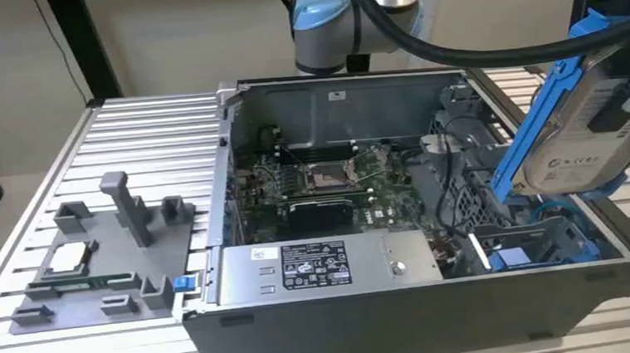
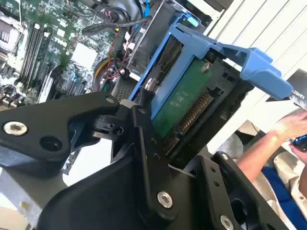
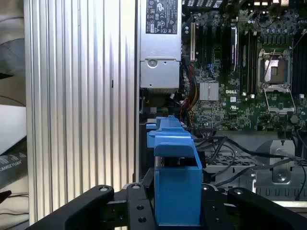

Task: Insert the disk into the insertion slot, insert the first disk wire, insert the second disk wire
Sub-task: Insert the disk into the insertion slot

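My gripper [image 1: 618, 93] is shut on the disk [image 1: 578, 137], a silver-beige drive with a white label in a blue carrier frame [image 1: 533, 119]. I hold it tilted in the air over the side of the open computer case at the exterior view's right. In the second wrist view the disk [image 2: 184, 103] shows its green board between my black fingers [image 2: 141, 127]. The first wrist view has the blue carrier [image 3: 175, 167] clamped in the gripper [image 3: 177, 211]. The insertion slot [image 1: 520, 249], grey metal with blue rails, lies below the disk. Black cables [image 1: 449, 184] run beside it; which are the disk wires I cannot tell.
The grey labelled power-supply box [image 1: 316, 268] sits along the case's front, the motherboard [image 1: 327, 180] behind it. A grey fixture plate [image 1: 98, 258] with small parts lies on the ribbed aluminium table [image 1: 146, 138]. A person's hand [image 2: 288, 127] is beyond the case.
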`<state>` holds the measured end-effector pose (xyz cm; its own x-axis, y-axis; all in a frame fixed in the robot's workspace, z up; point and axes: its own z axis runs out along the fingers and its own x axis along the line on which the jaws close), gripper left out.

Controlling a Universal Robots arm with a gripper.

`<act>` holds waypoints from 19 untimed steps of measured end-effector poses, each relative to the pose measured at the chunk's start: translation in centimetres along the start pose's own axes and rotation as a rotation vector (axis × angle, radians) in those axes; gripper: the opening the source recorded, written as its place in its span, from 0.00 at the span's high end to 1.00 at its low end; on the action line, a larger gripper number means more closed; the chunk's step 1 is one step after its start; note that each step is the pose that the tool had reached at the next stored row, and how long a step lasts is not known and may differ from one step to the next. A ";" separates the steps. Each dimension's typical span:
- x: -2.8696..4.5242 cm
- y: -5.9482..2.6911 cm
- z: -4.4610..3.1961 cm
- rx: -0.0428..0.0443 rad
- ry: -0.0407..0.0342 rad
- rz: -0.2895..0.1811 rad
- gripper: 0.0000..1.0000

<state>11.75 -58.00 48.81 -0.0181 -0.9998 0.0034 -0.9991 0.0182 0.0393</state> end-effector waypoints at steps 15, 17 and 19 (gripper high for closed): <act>0.00 -0.03 0.11 0.0006 0.0000 0.000 1.00; 0.00 -0.04 0.23 0.0008 -0.0001 0.000 1.00; 0.00 -0.05 0.36 0.0010 -0.0001 0.000 1.00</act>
<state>11.78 -58.00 48.44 -0.0181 -0.9998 0.0032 -0.9991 0.0182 0.0384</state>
